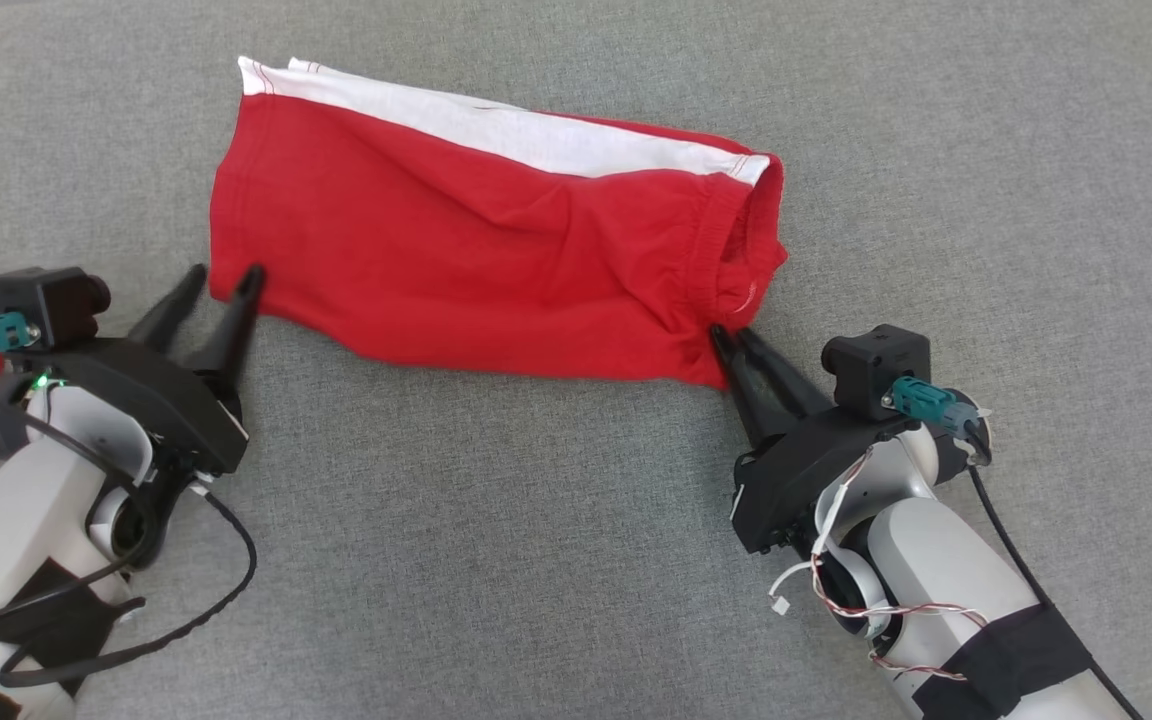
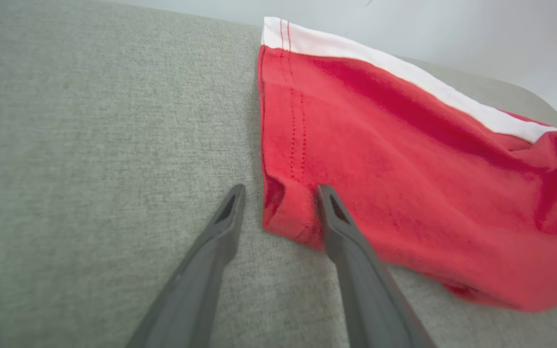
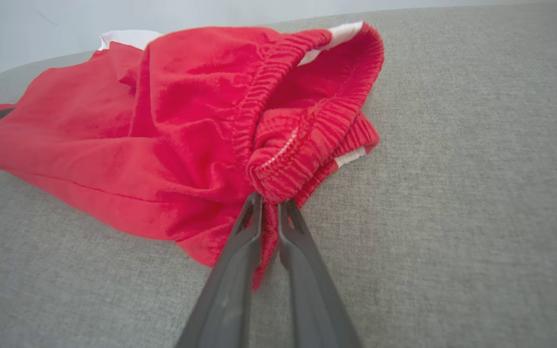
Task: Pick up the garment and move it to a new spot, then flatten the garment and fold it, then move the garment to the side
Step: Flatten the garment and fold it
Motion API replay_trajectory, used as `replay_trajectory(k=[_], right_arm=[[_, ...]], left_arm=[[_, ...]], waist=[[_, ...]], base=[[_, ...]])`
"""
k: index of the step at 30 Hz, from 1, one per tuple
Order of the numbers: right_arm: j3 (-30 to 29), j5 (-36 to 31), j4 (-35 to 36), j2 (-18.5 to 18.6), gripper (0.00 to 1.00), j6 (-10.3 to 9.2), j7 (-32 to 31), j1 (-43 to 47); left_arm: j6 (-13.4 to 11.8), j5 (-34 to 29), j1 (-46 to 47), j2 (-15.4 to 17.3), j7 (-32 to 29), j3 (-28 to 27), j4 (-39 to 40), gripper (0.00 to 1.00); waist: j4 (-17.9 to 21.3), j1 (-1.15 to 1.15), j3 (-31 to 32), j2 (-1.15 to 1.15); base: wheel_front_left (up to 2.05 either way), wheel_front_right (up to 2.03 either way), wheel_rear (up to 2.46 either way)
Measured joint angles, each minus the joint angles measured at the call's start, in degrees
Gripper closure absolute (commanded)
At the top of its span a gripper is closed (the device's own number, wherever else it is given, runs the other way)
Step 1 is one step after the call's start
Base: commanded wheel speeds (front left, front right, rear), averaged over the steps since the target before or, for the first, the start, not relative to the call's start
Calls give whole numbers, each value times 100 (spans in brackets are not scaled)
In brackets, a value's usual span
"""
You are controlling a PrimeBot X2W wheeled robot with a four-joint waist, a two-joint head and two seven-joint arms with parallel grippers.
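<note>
Garment (image 1: 496, 250) lies spread on grey surface (image 1: 536, 560), long axis running left to right, between the two grippers.

Left gripper (image 1: 227, 272): fingers wide apart, holding nothing. Garment's near left corner sits in the gap. In the left wrist view one finger lies over the hem edge and the other rests on bare surface just beside the cloth.

Right gripper (image 1: 732, 335): fingers drawn nearly together at the garment's near right corner. In the right wrist view a fold of red cloth is pinched between them, just below the waistband (image 3: 302, 145).

Garment: red shorts, folded flat along their length. White band (image 1: 536, 135) runs along the far edge. Ribbed elastic waistband at the right end, bunched and gaping open. Left end has a straight stitched hem. Shallow wrinkles across the middle; near edge slants toward the right gripper.
</note>
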State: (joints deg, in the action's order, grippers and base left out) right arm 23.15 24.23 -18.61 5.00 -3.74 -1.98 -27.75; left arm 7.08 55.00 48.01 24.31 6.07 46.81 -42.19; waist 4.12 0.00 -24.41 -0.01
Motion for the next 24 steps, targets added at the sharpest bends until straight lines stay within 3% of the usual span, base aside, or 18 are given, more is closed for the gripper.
replay_trajectory(k=[15, 24], right_arm=[[-98, 47, -460, 15, 100, 89, 203, -97], [-178, 323, -891, 159, 100, 443, 286, 130]], left_arm=[[1, 366, 16, 34, 12, 492, 245, 100], [7, 522, -469, -82, 325, 666, 182, 100]], waist=[[-36, 1, 174, 1], [-108, 0, 583, 1]], base=[[0, 0, 0], [0, 0, 0]])
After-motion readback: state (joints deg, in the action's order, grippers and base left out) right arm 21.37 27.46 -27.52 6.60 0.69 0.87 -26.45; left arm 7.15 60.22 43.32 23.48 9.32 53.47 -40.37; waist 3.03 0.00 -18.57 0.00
